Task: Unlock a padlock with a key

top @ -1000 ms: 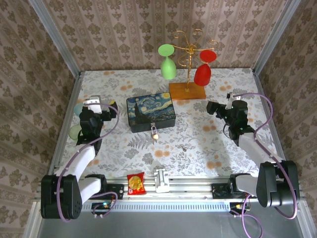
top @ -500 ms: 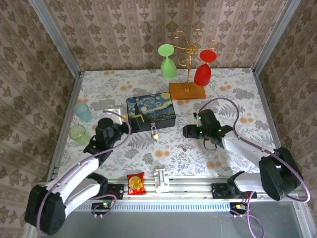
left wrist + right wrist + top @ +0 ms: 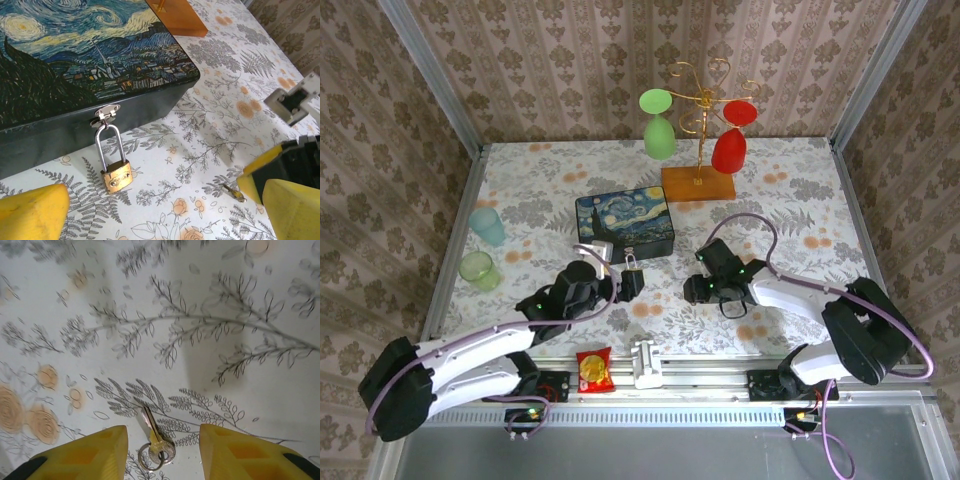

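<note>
Plainly the step in hand is picking up the key (image 3: 152, 432), which lies flat on the table (image 3: 240, 315) with its ring end nearest the camera. The right tool (image 3: 162, 460) hangs over it, partly open and gripping nothing, with a yellow finger (image 3: 85, 455) on either side of the key. To do this well, it should probably drop straight down and close across the key's head, leaving the blade free for the lock. A thin, flat key may skate away if pinched off-centre.

The left tool (image 3: 160, 215) is wide open and likewise empty. It faces the padlock (image 3: 116, 174), which hangs by its shackle from the hasp (image 3: 106, 112) of the painted box (image 3: 75, 60). The brass body appears to rest on the table just in front of the box wall.

The right wrist view gives the key's direction and its place between the fingers, a detail too small to tell from above. The left wrist view shows the shackle closed through the hasp, and the key lying well to the right of the lock. The top view shows both arms reaching inward in front of the box.
</note>
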Action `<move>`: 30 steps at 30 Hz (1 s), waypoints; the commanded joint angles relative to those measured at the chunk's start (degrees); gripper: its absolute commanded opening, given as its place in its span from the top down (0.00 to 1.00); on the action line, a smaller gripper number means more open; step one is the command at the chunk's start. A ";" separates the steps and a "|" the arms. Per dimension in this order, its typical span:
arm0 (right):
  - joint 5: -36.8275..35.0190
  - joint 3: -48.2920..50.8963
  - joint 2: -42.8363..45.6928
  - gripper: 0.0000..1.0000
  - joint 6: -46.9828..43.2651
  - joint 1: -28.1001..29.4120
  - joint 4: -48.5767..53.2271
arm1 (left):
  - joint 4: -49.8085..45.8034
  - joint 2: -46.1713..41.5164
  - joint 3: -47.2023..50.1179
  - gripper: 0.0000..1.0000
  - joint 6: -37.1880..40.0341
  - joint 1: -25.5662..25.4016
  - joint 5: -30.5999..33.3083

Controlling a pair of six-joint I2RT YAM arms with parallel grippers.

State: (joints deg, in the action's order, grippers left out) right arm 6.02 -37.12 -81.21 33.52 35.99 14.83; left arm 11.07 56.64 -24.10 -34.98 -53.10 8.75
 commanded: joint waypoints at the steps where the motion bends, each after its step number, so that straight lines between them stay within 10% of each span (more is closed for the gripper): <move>1: -2.08 -0.58 -0.75 0.58 1.64 1.73 3.70 | 1.79 1.76 -1.66 0.00 -1.65 -1.81 3.31; 30: -6.55 -1.75 -5.16 0.71 0.75 6.29 3.79 | 7.61 7.75 -0.60 0.00 -1.99 -3.15 3.29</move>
State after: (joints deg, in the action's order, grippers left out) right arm -0.54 -38.22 -83.66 34.83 41.17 18.04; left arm 17.19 63.92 -24.53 -36.29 -55.86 11.00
